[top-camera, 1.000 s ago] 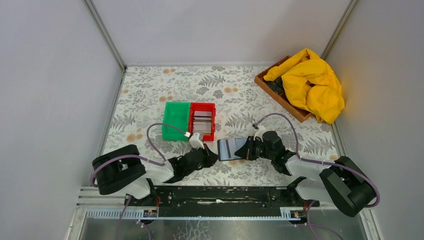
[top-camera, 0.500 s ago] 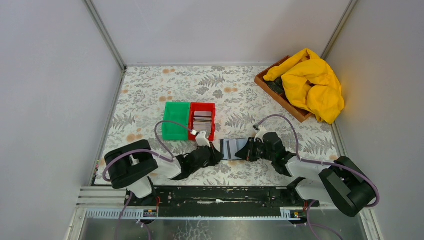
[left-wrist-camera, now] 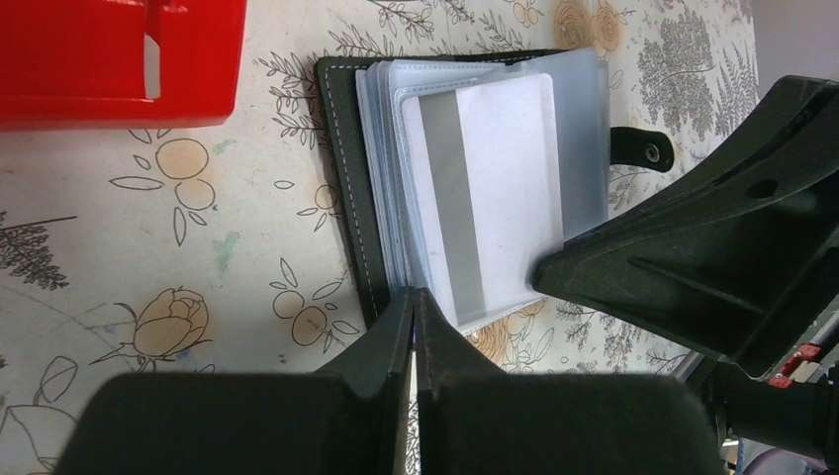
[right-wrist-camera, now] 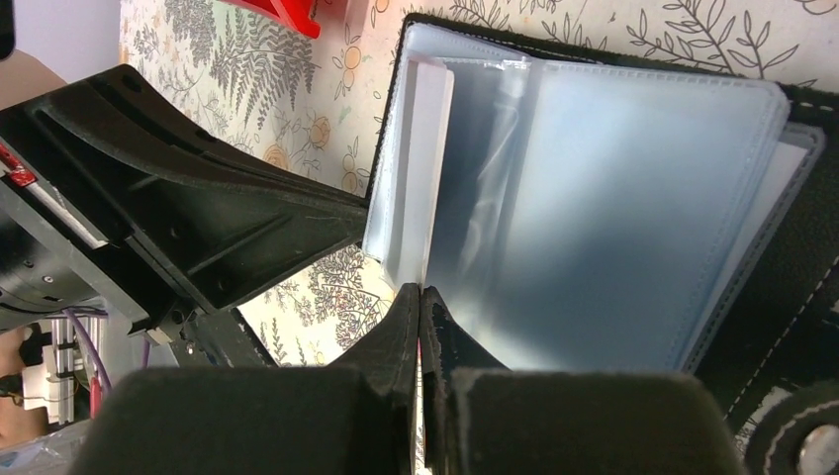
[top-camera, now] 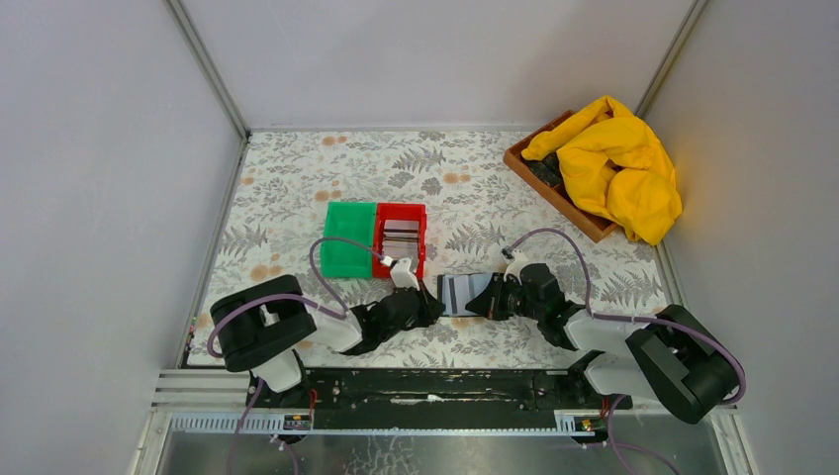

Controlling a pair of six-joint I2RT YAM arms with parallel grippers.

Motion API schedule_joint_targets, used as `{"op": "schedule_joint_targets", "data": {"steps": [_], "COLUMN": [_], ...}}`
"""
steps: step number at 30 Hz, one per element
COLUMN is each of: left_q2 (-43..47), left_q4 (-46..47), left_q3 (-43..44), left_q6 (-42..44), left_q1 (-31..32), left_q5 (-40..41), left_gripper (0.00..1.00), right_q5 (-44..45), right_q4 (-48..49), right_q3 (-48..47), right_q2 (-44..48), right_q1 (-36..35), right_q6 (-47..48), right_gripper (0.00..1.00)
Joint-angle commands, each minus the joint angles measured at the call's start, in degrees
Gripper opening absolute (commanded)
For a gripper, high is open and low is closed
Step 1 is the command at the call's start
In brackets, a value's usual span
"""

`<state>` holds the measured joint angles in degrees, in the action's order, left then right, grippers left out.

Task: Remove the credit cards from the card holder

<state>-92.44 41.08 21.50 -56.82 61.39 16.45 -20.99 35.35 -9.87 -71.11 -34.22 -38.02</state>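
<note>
Left claw (left-wrist-camera: 414,297) has slid up to the card holder (left-wrist-camera: 342,148), pinched shut at its edge. Right claw (right-wrist-camera: 420,297) is shut too, grip unclear. I judge the credit cards (left-wrist-camera: 495,198) come out next.

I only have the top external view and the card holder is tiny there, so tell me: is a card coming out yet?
Observer: Left wrist view: a white card with a grey stripe is still inside a clear sleeve of the open card holder.
Operator: Left hand holding it?
Observer: The left hand is shut, tips at the holder's edge beside that card; a pinch cannot be told.
Operator: And the right hand?
Observer: Right wrist view: the right hand is shut at the sleeves' edge.
</note>
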Motion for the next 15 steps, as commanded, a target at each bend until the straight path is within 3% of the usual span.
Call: {"op": "schedule_joint_targets", "data": {"steps": [1,8,15], "left_q2": [3.1,6.7,2.0], "left_q4": [4.4,1.9,2.9], "left_q3": [1.1,1.0,2.2], "left_q6": [0.8,1.2,1.2], "left_q1": [0.8,2.2,2.4], "left_q5": [0.4,2.4,2.5], "left_gripper": [0.04,0.04,0.04], "right_q5": [-0.1,0.3,0.3], "right_q4": [0.8,1.5,0.0], "right_q3": [0.8,0.8,0.1], "right_q2": [-1.3,-2.6,-1.2], "right_q1": [-0.3,-0.3,-0.3], "right_q6": [0.5,0.5,1.0], "right_gripper": [0.0,0.0,0.0]}}
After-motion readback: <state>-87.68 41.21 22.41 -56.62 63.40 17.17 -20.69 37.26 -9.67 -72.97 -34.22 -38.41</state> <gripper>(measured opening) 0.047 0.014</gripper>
